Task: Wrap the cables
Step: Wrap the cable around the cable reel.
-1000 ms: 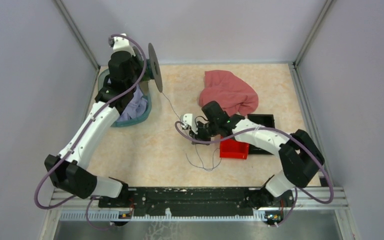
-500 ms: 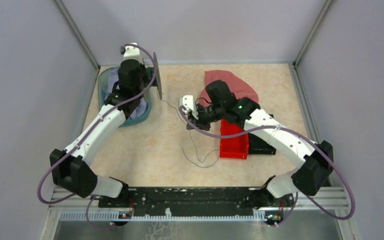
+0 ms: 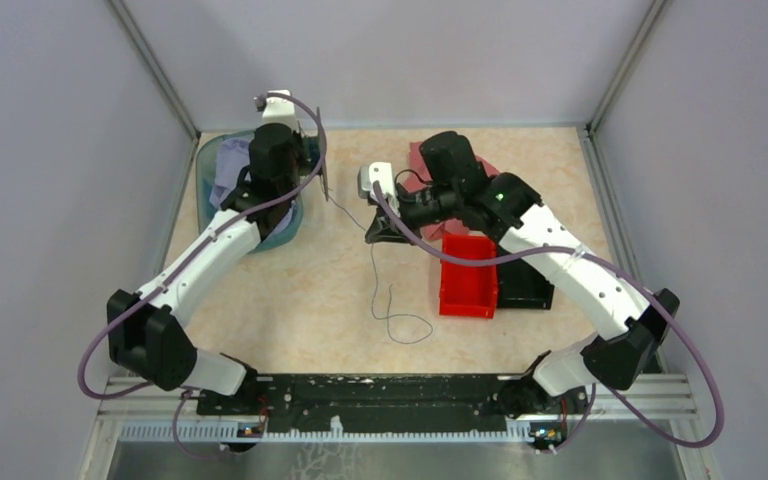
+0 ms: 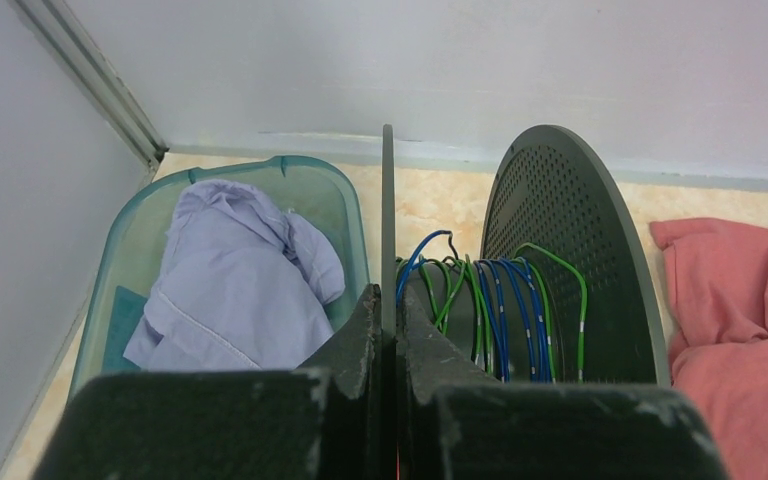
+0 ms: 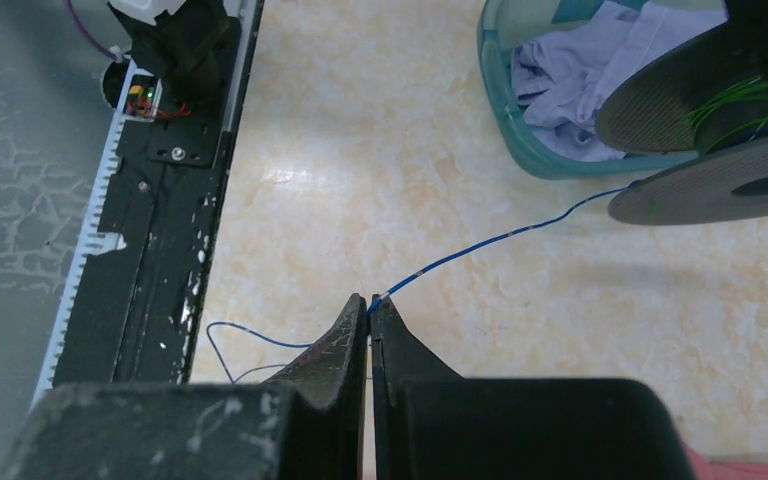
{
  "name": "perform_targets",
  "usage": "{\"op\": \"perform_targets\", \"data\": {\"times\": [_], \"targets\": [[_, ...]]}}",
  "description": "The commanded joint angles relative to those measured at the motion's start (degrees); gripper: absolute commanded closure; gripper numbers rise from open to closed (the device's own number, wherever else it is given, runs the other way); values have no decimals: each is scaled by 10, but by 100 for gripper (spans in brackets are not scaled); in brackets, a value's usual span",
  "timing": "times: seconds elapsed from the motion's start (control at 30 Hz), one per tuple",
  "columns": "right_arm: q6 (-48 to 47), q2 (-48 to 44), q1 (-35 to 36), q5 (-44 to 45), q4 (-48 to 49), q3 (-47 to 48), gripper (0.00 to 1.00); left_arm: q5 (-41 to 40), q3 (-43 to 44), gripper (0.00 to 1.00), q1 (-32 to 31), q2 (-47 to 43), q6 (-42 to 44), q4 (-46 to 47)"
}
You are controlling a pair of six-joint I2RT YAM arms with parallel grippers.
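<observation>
Top external view: I see the left pincer (image 3: 312, 170) at the far left of the tabletop (image 3: 300, 300), beside a teal basin (image 3: 203, 190) holding lavender cloth (image 3: 228, 160). Left wrist cam: its jaws are clenched on the thin edge of one flange of a black spool (image 4: 570, 250), w/ blue and green wire wound on the core. The cable (image 5: 500, 238), thin and blue w/ pale marks, runs from the spool to the right pincer (image 5: 368, 305), which is pinched tight on it. Below that grip it drops to the tabletop and ends in a loose loop, left of a red bin (image 3: 468, 290). A pink cloth (image 4: 730, 300) lies behind the right arm. Spool prob. hangs clear of the basin, but I can't be sure.
</observation>
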Motion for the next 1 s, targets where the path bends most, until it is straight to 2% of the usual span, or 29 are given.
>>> {"op": "perform_targets", "data": {"times": [0.0,0.6,0.97], "targets": [[39,7,4,-2,7,53,100,-14,-8,100,-10,-12,20,63],[167,63,-82,122,113,118,100,105,-49,100,-46,-60,41,-19],[186,86,-106,129,114,177,100,117,-68,100,-65,-65,75,-26]]}}
